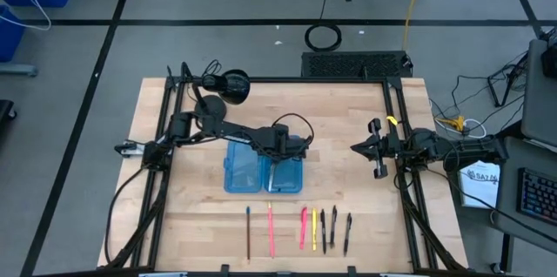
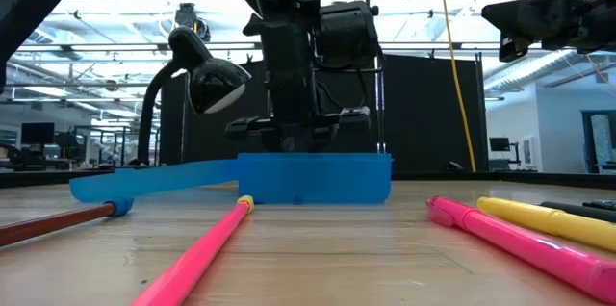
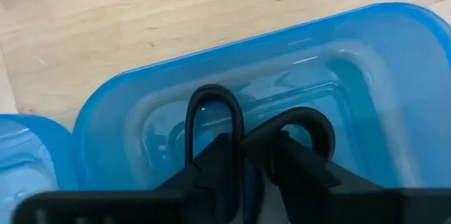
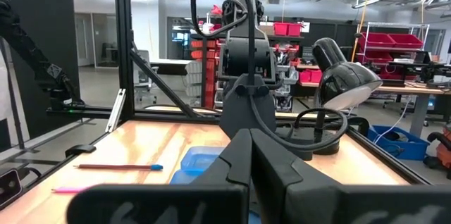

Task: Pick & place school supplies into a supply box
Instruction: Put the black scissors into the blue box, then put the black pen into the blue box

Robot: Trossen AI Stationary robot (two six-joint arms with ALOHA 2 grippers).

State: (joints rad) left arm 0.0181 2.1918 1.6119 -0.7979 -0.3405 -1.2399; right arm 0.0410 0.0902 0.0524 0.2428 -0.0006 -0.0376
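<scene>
So the left gripper [image 1: 279, 148] is down in the box's [image 1: 239, 177] right half, fingers [image 3: 218, 175] pinching the scissors [image 3: 215, 122]. Right gripper [image 1: 376, 149] hangs by the desk's [image 1: 365, 199] right edge, fingers together. Pens [image 1: 305, 229] lie in front.

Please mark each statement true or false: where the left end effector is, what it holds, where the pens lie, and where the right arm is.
1. The left end effector is over the supply box. True.
2. It holds a yellow marker. False: it is shut on the scissors, whose black handle loops show in the left wrist view.
3. The pens lie in a row on the table, outside the box. True.
4. The right end effector is inside the box. False: it waits near the table's right edge, away from the box.
5. The desk lamp stands among the pens. False: it stands beyond the box.
</scene>
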